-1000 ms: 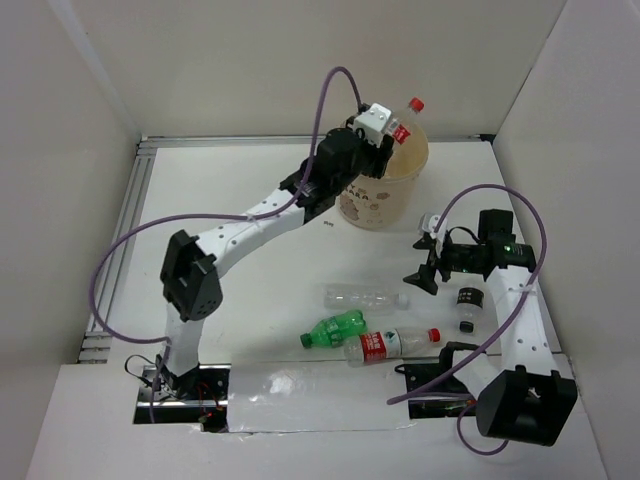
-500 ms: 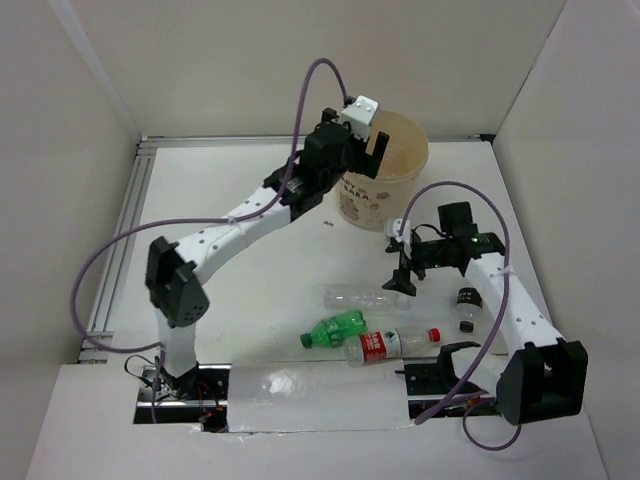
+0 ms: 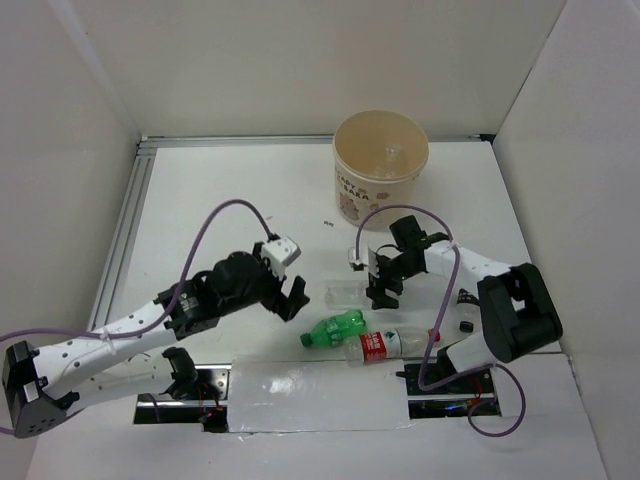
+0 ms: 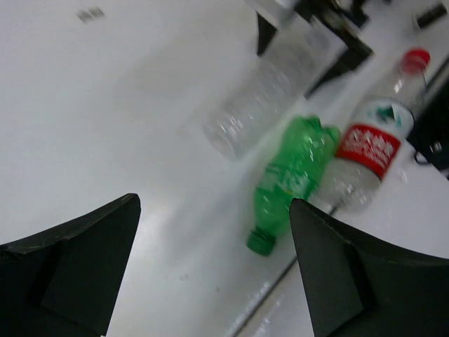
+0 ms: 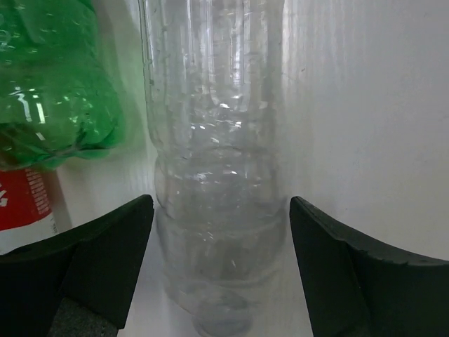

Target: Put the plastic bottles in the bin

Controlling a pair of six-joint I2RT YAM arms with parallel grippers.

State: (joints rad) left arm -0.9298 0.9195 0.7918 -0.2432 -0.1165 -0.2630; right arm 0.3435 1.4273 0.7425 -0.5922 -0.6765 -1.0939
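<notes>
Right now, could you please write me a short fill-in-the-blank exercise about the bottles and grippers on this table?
1. The right gripper straddles the clear bottle with its jaws ____.
2. The left gripper is open and holds ____.
3. The green bottle lies beside a labelled bottle whose cap is ____.

Missing words: open; nothing; red.
</notes>
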